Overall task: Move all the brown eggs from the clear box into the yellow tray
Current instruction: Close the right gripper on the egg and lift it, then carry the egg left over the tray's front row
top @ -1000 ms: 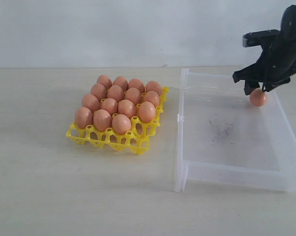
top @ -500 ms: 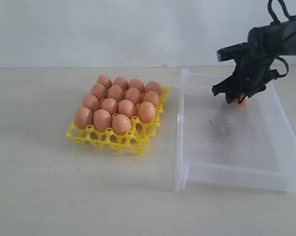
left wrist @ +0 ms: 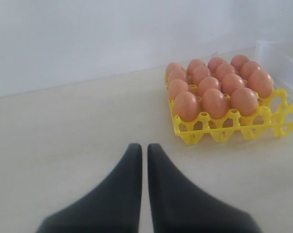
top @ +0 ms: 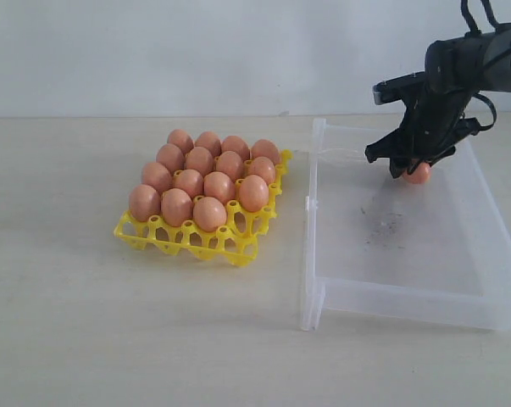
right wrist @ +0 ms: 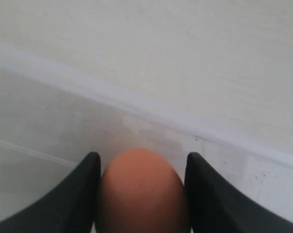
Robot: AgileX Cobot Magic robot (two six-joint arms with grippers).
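One brown egg [top: 418, 175] lies near the far wall of the clear box [top: 310, 203]. My right gripper [top: 415, 168] is lowered over it. In the right wrist view the egg [right wrist: 141, 191] fills the gap between the black fingers [right wrist: 83, 189], which press on both its sides, so the right gripper [right wrist: 144, 156] is shut on it. The yellow tray [top: 187, 242] holds several brown eggs [top: 208, 174]; its front right cup [top: 242, 236] is empty. My left gripper [left wrist: 144, 148] is shut over bare table, short of the tray [left wrist: 224, 136], and does not show in the exterior view.
The box floor [top: 391, 254] has dark smudges and low translucent walls all round. The tray stands just left of the box with a narrow gap between them. A pale wall runs behind the light table [top: 86, 322].
The right gripper moved left along the box's far side, and the egg beneath it shifted left too. Over the last half second it has barely moved.
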